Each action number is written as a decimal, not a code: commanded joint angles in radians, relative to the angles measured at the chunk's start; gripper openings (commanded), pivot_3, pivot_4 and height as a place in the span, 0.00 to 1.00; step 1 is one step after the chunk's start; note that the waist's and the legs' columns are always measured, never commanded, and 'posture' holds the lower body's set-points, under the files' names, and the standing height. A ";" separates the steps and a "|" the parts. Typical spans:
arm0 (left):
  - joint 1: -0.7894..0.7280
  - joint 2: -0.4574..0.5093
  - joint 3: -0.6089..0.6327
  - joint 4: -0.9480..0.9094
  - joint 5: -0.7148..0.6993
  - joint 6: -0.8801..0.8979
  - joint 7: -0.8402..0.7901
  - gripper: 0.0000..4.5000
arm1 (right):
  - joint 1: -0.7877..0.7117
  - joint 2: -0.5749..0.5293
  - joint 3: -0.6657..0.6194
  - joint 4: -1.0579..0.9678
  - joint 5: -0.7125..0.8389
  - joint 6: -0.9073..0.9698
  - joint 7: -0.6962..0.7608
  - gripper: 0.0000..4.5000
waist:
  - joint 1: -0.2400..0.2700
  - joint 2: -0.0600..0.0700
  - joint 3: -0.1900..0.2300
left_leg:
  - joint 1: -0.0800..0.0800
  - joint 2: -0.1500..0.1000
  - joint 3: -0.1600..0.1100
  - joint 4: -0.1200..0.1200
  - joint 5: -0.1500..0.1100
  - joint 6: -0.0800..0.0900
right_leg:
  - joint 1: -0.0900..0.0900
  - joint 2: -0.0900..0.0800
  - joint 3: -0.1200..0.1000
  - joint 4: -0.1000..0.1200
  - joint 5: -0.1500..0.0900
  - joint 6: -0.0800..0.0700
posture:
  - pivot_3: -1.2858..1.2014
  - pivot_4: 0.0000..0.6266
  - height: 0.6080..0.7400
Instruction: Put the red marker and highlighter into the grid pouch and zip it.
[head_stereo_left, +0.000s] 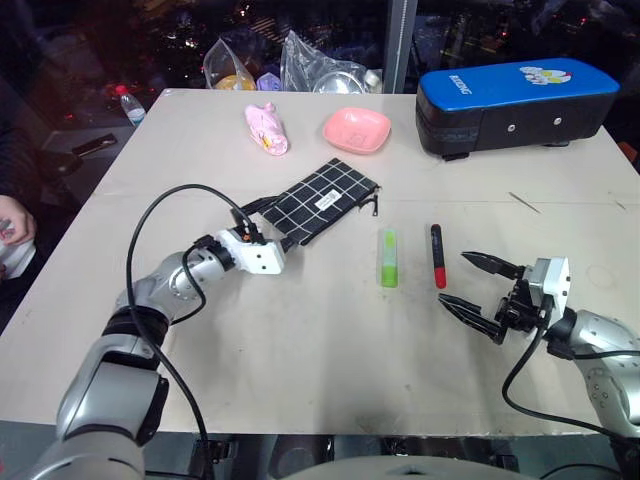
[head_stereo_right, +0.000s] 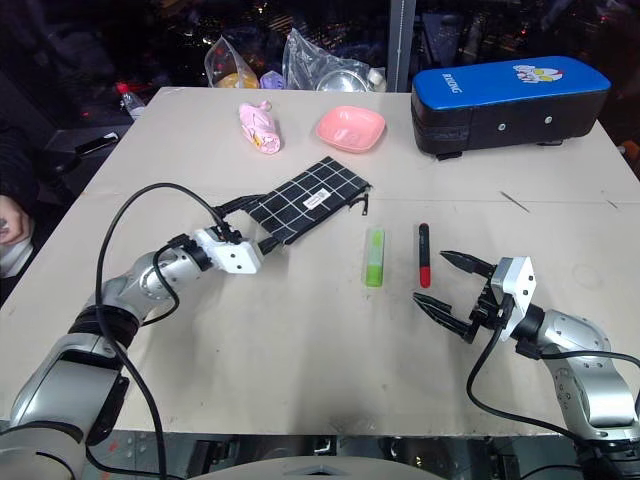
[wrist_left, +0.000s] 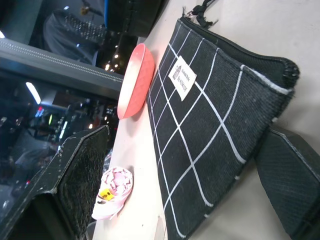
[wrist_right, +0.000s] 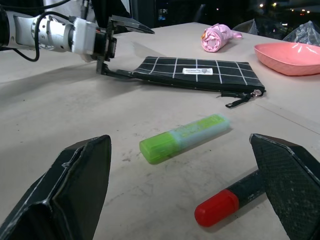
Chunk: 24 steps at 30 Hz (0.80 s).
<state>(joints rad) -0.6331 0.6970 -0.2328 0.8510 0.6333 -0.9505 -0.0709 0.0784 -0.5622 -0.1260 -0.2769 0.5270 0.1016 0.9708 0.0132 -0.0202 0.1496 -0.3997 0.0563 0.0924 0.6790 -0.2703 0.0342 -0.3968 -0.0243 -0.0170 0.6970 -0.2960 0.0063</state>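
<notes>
Left gripper (head_stereo_right: 243, 222) jaws wide apart, straddling the near short end of the grid pouch (head_stereo_right: 308, 202): one finger low against the table at the pouch corner, the other up above the fabric. Nothing clamped. Right gripper (head_stereo_right: 452, 286) also spread wide, empty, just behind the red marker (head_stereo_right: 424, 255), which lies flat crosswise to the jaws. The highlighter (head_stereo_right: 374, 257) lies parallel just beside the marker on the pouch side, apart from both

Risks, biggest first:
- pouch is flat and looks zipped, pull (head_stereo_left: 375, 204) at the far corner toward the pens. Pinching only the near corner likely drags the whole pouch instead of anchoring it; loose fabric, nothing bracing it
- if the lower left finger rides under the fabric, the pouch may fold or flip
- right jaws closing on the marker could nudge it sideways into the highlighter; round barrel, the marker will roll
- left arm cable (head_stereo_left: 150, 225) loops over the table and could snag during a sweep

Room:
- open table in front of both arms, wide bare strip toward the near edge
- blue case (head_stereo_left: 515, 105), bowl and pink bundle (head_stereo_left: 267, 128) sit well back, no conflict
- pens well clear of every table edge (head_stereo_left: 90, 215); pouch mid-table too
</notes>
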 joint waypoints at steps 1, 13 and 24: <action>-0.043 -0.017 -0.040 -0.043 0.072 0.048 0.070 0.99 | -0.009 -0.002 -0.022 -0.033 0.011 -0.010 -0.009 1.00 | 0.001 0.000 0.000 | 0.000 0.000 0.000 0.000 0.000 -0.001 | 0.000 0.000 0.000 0.000 0.000 0.000 | 0.52 0.24 0.82; -0.162 -0.089 -0.162 0.074 0.168 0.090 0.232 0.87 | -0.031 0.001 -0.013 -0.022 0.006 -0.012 -0.016 1.00 | 0.000 0.000 0.000 | 0.000 0.000 0.000 0.001 0.001 -0.002 | 0.000 0.001 0.000 0.000 0.000 0.000 | 0.52 0.24 0.82; -0.162 -0.083 -0.191 0.092 0.161 0.059 0.305 0.01 | -0.013 0.010 -0.011 -0.028 -0.003 -0.017 -0.024 1.00 | 0.002 0.000 0.000 | 0.000 0.000 0.000 0.003 0.001 -0.002 | 0.001 0.000 0.000 0.001 0.000 0.000 | 0.52 0.24 0.82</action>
<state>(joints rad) -0.7987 0.6096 -0.4237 0.9491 0.8033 -0.8798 0.2147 0.0620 -0.5553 -0.1266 -0.2764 0.5170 0.1021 0.9519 0.0155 -0.0200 0.1494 -0.4001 0.0563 0.0921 0.6822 -0.2693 0.0324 -0.3961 -0.0238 -0.0168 0.6981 -0.2959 0.0064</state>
